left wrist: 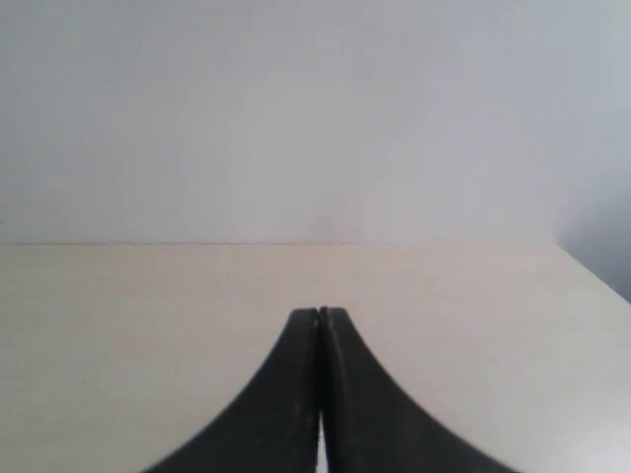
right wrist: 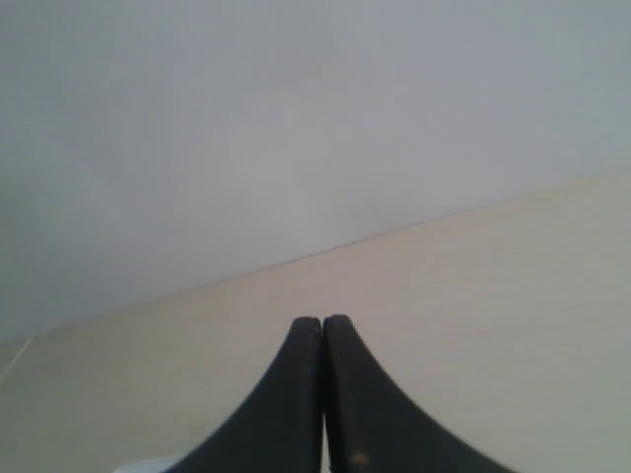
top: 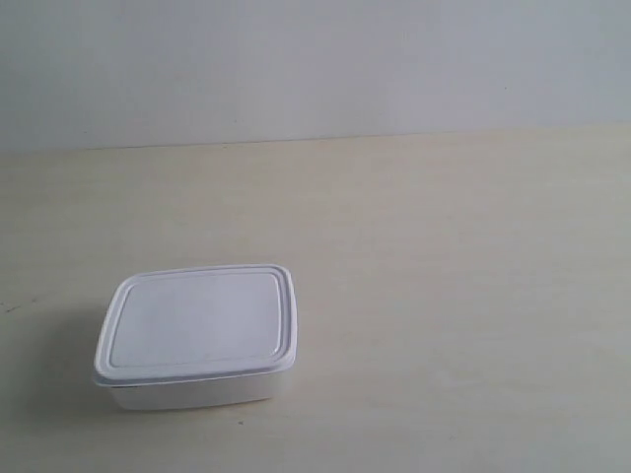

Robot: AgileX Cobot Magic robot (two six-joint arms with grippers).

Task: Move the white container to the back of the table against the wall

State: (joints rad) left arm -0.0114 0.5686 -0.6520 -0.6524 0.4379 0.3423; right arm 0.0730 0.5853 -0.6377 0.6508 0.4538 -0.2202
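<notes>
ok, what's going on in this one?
Nothing is being handled at the moment. The white container, lid on, sits on the table near the front in the exterior view, well short of the wall. Neither arm shows in that view. The left gripper and the right gripper are both shut with nothing between them, each facing across the table toward the wall. The move to the back is not yet done.

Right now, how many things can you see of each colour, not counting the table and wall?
White: 1, the white container, sitting on the table with its lid on.
Black: 2, the left gripper and the right gripper, both closed.
Total: 3
</notes>
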